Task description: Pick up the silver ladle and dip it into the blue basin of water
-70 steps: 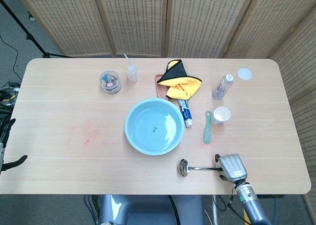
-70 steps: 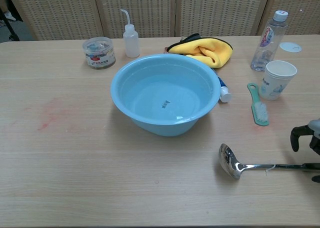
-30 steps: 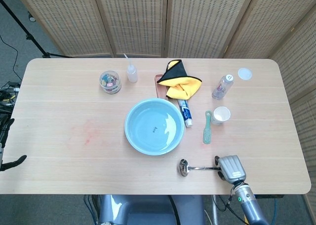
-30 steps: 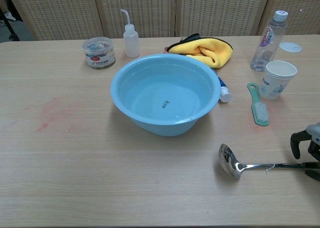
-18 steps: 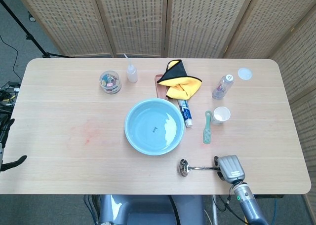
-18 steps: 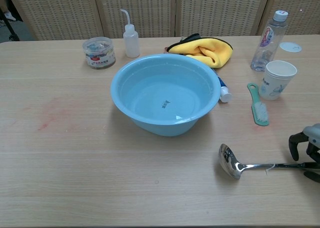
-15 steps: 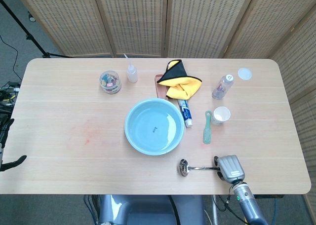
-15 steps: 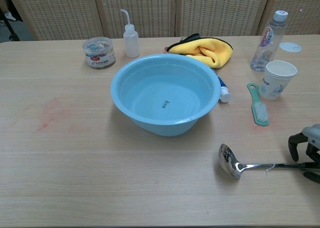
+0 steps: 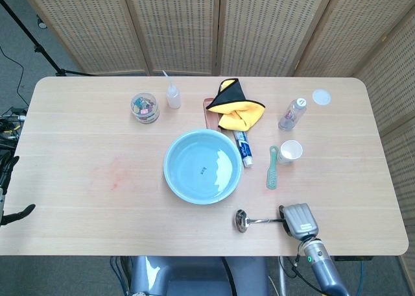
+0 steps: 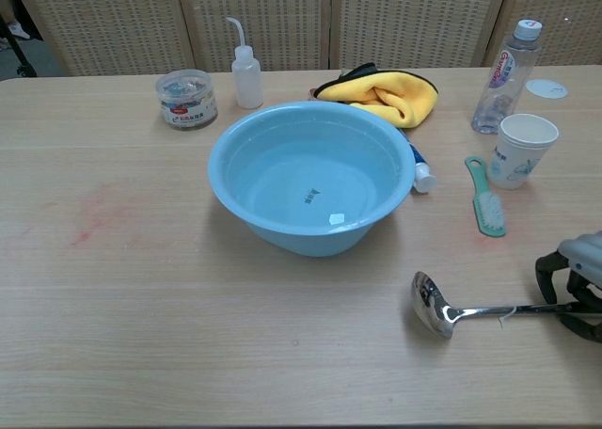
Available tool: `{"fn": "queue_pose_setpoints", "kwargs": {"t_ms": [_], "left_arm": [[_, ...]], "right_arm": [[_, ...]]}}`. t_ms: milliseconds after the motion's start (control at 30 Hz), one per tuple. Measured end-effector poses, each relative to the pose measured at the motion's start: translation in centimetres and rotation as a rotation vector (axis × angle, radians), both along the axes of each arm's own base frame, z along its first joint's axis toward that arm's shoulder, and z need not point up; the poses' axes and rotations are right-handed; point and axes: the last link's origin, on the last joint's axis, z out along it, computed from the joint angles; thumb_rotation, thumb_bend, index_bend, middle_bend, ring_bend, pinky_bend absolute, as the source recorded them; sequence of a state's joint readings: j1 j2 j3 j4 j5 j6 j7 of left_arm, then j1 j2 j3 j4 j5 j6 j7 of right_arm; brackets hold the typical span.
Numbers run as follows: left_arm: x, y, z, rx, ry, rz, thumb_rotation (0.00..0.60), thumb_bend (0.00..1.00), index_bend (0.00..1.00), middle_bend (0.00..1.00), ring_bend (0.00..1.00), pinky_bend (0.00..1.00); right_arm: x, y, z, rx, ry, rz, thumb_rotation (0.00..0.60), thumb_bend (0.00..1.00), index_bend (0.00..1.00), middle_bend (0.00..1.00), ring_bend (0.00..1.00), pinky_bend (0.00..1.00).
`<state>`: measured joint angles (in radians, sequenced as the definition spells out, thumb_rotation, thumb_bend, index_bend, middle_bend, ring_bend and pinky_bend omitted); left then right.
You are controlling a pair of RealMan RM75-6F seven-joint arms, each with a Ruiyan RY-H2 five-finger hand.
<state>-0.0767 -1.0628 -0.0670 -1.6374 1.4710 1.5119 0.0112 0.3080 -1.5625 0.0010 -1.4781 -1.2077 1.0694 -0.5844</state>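
The silver ladle [image 10: 450, 312] lies flat on the table [image 10: 141, 288] at five o'clock from the blue basin [image 10: 310, 177]. The right robot hand [image 10: 574, 283] curls around its handle end; whether it grips is unclear.

On the bench [image 9: 78, 134], a sweets jar [image 9: 144, 107] and squeeze bottle [image 9: 172, 95] stand at eleven o'clock; a yellow cloth [image 9: 238, 112], toothpaste tube [image 9: 243, 147], green brush [image 9: 272, 168], paper cup [image 9: 290, 151] and water bottle [image 9: 292, 114] sit toward two o'clock.
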Motion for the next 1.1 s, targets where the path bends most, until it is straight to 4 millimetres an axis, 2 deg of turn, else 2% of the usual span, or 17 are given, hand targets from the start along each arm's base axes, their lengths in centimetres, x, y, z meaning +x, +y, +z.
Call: {"fn": "queue_pose_setpoints", "kwargs": {"t_ms": [333,433,533,600,700,800,1100], "left_arm": [[-0.1,0.1,0.0,0.0,0.001,0.003,0.6,0.0,0.0,0.0,0.0,0.0],[-0.1,0.1,0.0,0.0,0.001,0.002,0.6,0.0,0.0,0.0,0.0,0.0],[0.0,0.0,0.0,-0.001,0.001,0.002,0.6,0.0,0.0,0.0,0.0,0.0],[0.0,0.0,0.0,-0.001,0.002,0.001,0.6,0.0,0.0,0.0,0.0,0.0],[0.0,0.0,0.0,-0.001,0.002,0.002,0.6,0.0,0.0,0.0,0.0,0.0],[0.0,0.0,0.0,-0.001,0.001,0.001,0.6,0.0,0.0,0.0,0.0,0.0],[0.1,0.0,-0.1,-0.003,0.0,-0.003,0.6,0.0,0.0,0.0,0.0,0.0]], "right_arm": [[-0.2,0.0,-0.5,0.024,0.018,-0.009,0.6,0.45,0.48,0.86,0.94,1.0],[-0.3,0.0,-0.5,0.029,0.021,-0.012,0.6,0.48,0.53,0.86,0.94,1.0],[-0.4,0.0,-0.4,0.027,0.019,-0.01,0.6,0.56,0.63,0.87,0.94,1.0],[-0.4,0.0,-0.4,0.023,0.01,-0.007,0.6,0.68,0.68,0.87,0.94,1.0],[-0.5,0.0,-0.3,0.015,-0.006,-0.006,0.6,0.83,0.71,0.87,0.94,1.0],[-0.6,-0.1,0.0,0.01,-0.011,-0.003,0.6,0.92,0.73,0.87,0.94,1.0],[0.0,-0.3,1.7,-0.006,-0.058,-0.011,0.6,1.0,0.76,0.87,0.94,1.0]]}}
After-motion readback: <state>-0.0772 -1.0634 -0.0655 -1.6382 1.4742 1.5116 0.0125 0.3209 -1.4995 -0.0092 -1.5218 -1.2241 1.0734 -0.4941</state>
